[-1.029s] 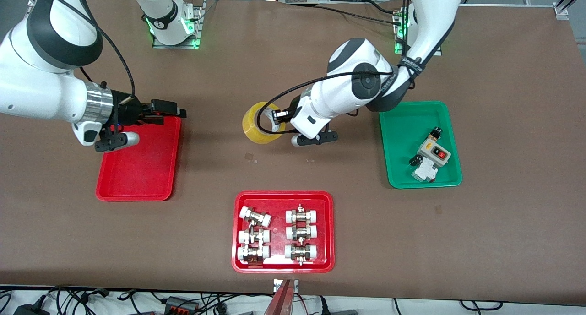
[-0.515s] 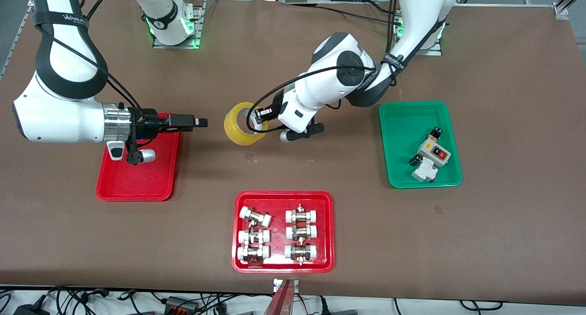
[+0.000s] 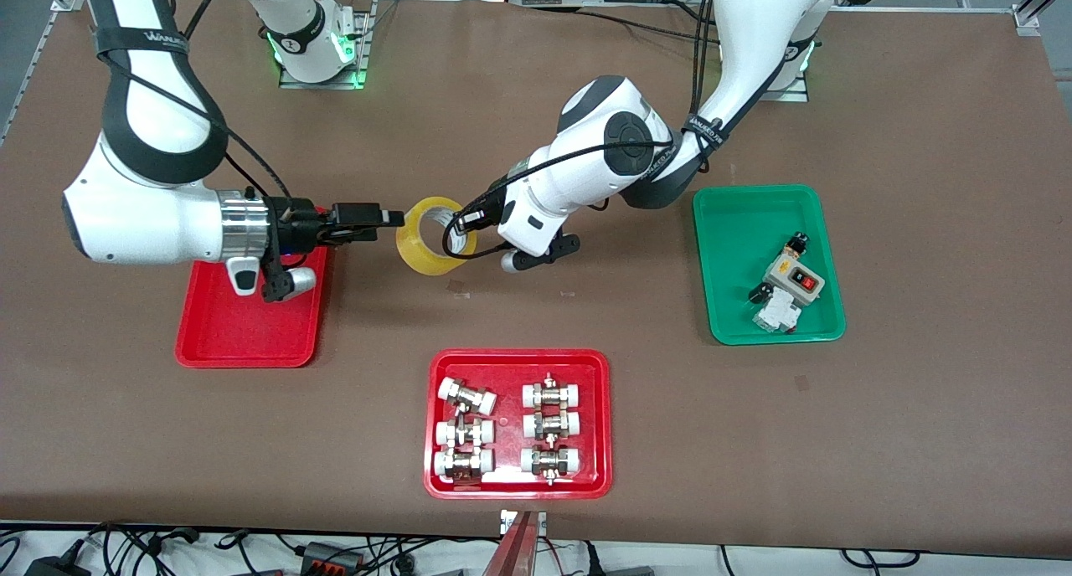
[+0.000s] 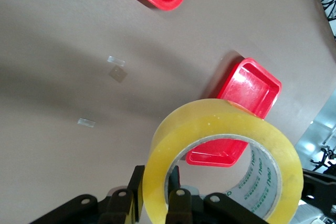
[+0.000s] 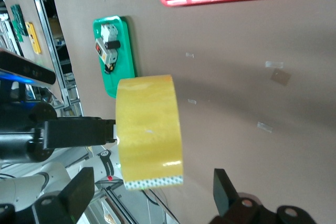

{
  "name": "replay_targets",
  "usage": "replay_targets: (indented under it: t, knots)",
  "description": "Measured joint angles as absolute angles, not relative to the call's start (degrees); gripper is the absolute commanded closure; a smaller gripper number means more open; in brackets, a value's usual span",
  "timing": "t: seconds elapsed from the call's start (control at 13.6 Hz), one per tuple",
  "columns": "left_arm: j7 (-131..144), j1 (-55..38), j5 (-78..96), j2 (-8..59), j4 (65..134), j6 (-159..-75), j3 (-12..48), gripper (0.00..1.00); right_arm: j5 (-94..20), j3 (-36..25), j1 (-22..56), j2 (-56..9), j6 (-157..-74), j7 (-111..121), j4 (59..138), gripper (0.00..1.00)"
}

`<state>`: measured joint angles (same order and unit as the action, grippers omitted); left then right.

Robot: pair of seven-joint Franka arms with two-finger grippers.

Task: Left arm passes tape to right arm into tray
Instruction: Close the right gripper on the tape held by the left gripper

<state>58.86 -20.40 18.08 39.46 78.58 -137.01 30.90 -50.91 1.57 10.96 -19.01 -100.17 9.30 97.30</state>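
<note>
With our left hand [image 3: 463, 222] pinching the tape [image 3: 425, 235] above the surface, at nine o'clock from our spread right hand [image 3: 394, 218], we should straddle its wall squarely before releasing.

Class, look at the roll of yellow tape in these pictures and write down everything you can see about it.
The tape is a thick roll of translucent yellow tape wound on a whitish core with printed lettering inside. It hangs in the air at a tilt, over bare table between the plain red tray and the green tray. The left gripper is shut on its wall, one finger inside the core, one outside. The right gripper, open, has its fingertips at the roll's outer face, not yet gripping.
</note>
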Motion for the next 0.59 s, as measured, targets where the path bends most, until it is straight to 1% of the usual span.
replay_targets:
  t: [0.22, 0.59]
  knots:
    - [60.29, -21.11, 18.08, 40.68, 76.47, -137.12, 30.85, 1.00, -50.89, 1.57, 12.00, -20.28, -100.40, 10.99, 97.30, 0.00]
    - [60.36, -21.13, 18.08, 41.14, 76.00, -137.13, 30.77, 1.00, -50.91, 1.27, 11.64, -20.80, -100.38, 11.62, 97.01, 0.00]
